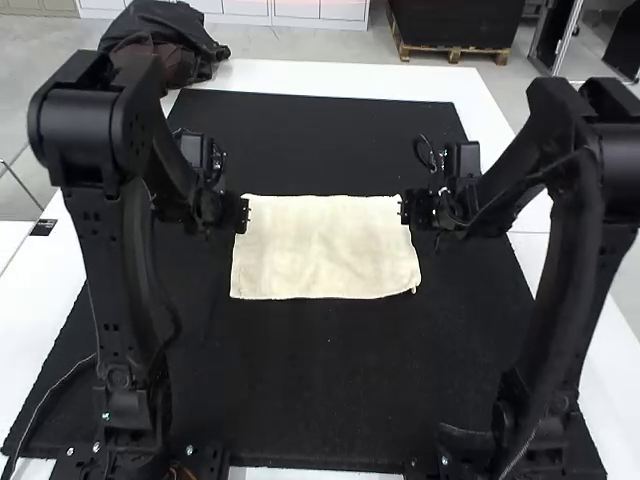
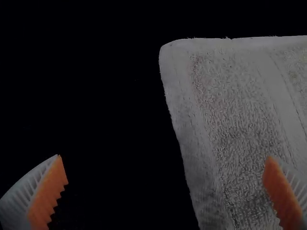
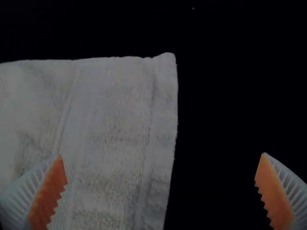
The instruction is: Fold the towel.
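Towel (image 1: 325, 245) is flat on the mat (image 1: 320, 380), well in from the counter (image 1: 340, 80) edges. Left gripper (image 2: 164, 156) and right gripper (image 3: 161, 155) are both gaping, empty. If one closes too high (flat hems are sneaky), it'll miss and the fold skews.

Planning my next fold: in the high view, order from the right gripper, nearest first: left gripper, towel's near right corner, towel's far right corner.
1. Towel's far right corner, beside the right gripper
2. Towel's near right corner, toward the view's bottom
3. Left gripper, across the towel
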